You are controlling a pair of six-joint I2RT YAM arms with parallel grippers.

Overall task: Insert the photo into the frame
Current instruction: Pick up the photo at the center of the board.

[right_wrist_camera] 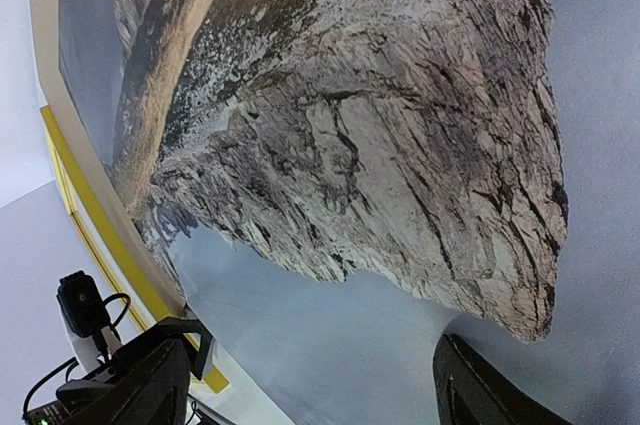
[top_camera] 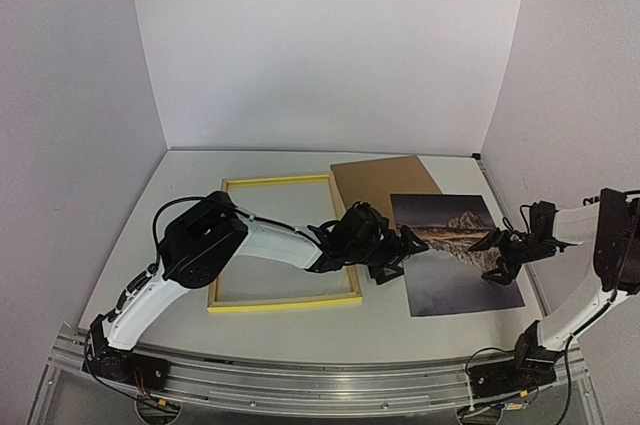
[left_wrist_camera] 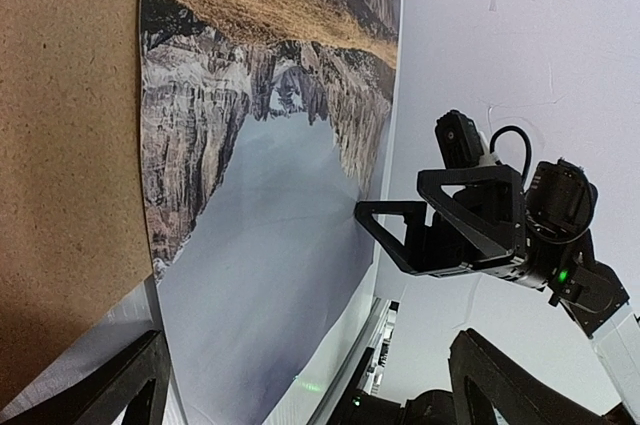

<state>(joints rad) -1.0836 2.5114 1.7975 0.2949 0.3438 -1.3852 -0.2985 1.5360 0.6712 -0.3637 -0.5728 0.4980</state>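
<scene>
On the table point(top_camera: 300, 330) the frame point(top_camera: 275, 182) lies left of centre, with the board point(top_camera: 385, 177) just beyond its far right corner. The photo point(top_camera: 455, 280) lies face up to the frame's right, its far edge over the board. We judge it light, floppy and easily creased, best pinched at opposite edges. The left gripper point(top_camera: 400, 255) at its left edge and the right gripper point(top_camera: 490, 257) over its right side are both spread, holding nothing.
</scene>
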